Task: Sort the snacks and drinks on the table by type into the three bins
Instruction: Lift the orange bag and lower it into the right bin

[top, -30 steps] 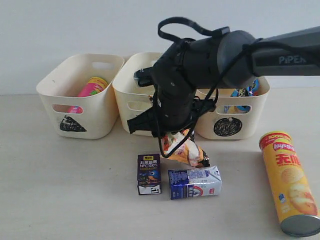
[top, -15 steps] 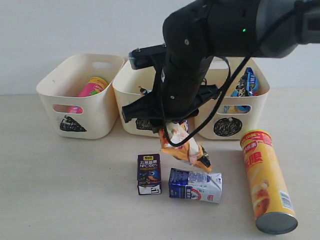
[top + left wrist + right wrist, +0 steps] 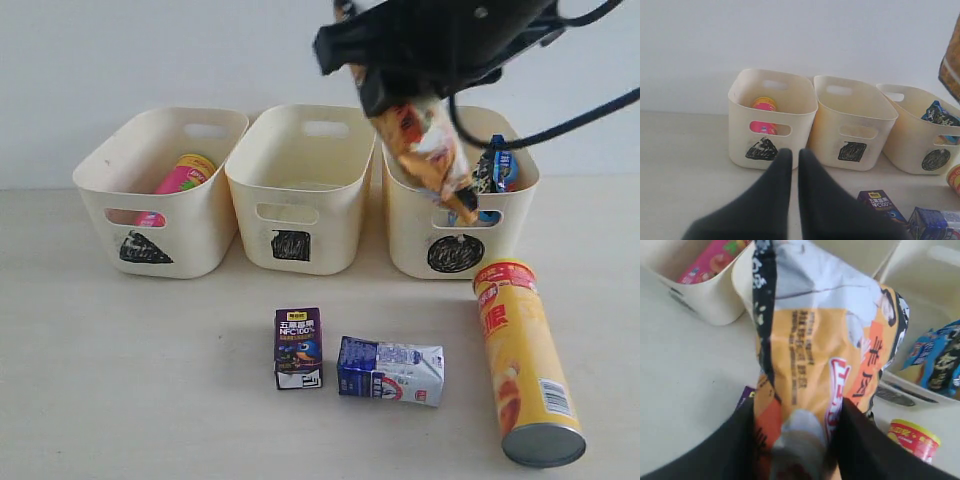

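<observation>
My right gripper (image 3: 385, 95) is shut on the orange-brown bag (image 3: 425, 145), which hangs high over the circle bin (image 3: 455, 250); the wrist view fills with that bag (image 3: 815, 355). The blue-black bag (image 3: 493, 170) lies in the circle bin. A pink tube (image 3: 180, 175) leans in the triangle bin (image 3: 150, 225); the square bin (image 3: 295, 215) shows nothing inside. On the table (image 3: 120, 380) lie the purple juice box (image 3: 298, 347), the blue-and-white carton (image 3: 390, 369) and the yellow-orange tube (image 3: 525, 375). My left gripper (image 3: 791, 155) is shut with nothing in it, short of the triangle bin (image 3: 767, 130).
A pale wall (image 3: 150, 50) rises right behind the three bins. The yellow-orange tube lies slanted just in front of the circle bin, its silver end toward the table's front edge.
The right arm has lifted the orange-brown bag from just above the cartons up and to the right, over the circle bin. The yellow-orange tube has rolled a little to the left.
</observation>
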